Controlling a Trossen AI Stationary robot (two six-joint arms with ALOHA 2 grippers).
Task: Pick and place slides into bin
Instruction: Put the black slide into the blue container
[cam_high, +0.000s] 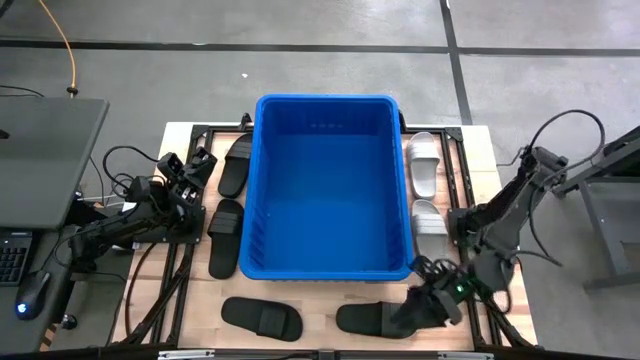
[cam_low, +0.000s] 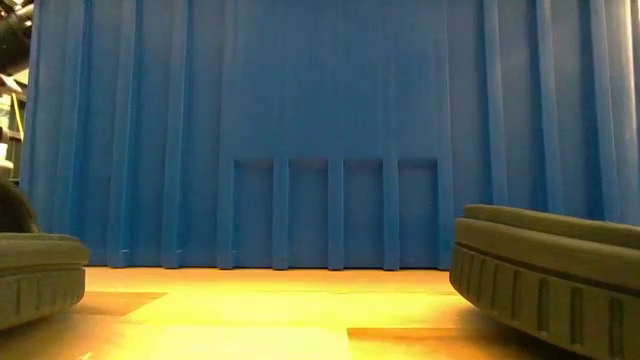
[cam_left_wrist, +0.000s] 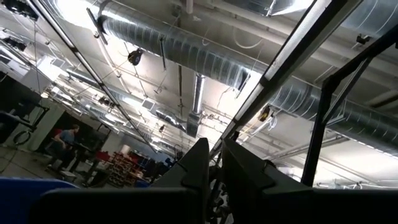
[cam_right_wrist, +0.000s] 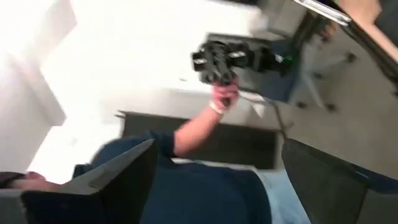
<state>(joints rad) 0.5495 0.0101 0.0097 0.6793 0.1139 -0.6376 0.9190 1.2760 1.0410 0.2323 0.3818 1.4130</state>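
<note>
Slides lie scattered around an empty blue bin (cam_high: 328, 185) on a wooden table (cam_high: 330, 300), seen from above. Two black slides (cam_high: 236, 166) and (cam_high: 225, 238) sit just beside the bin's left wall, two light grey ones (cam_high: 423, 165) and (cam_high: 430, 222) beside its right wall, and two more black ones (cam_high: 262, 318) and (cam_high: 372, 318) rest near the table's front edge.

The right gripper (cam_high: 428, 300) hangs high above the front right black slide, fingers spread wide and holding nothing. The left gripper (cam_high: 198, 165) waits beside the bin's left side, fingers nearly closed and empty.

These look like light, moulded foam sandals, flexible but springy, with ribbed sole edges. The single wide strap arching over each footbed seems the best place to pinch. The bin is rigid plastic with slotted, ribbed walls.
</note>
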